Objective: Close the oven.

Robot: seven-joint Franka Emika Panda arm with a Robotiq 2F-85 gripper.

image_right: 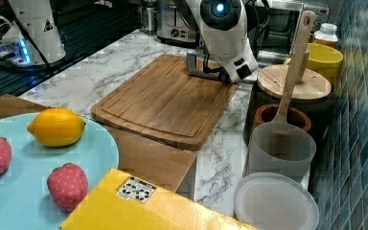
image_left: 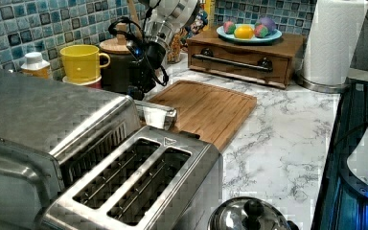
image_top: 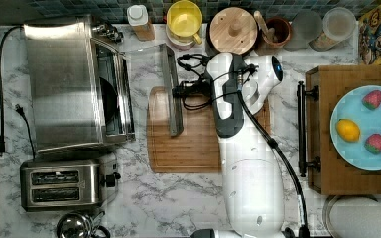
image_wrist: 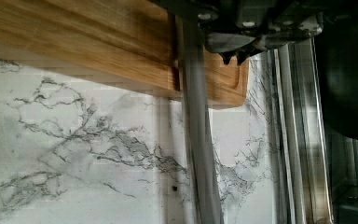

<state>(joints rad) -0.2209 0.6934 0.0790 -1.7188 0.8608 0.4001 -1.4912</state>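
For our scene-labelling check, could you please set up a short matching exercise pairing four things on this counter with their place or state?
Things:
1. oven
2. lemon
3. yellow mug
4. toaster

Places or states:
a. on the blue plate
b. door dropped open
c. by the tiled wall
d. beside the oven, slots up

Pairs: 1-b, 2-a, 3-c, 4-d

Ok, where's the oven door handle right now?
In the top view the oven door handle sits left of centre, over the cutting board's left edge, with the gripper right beside it and the oven further left.
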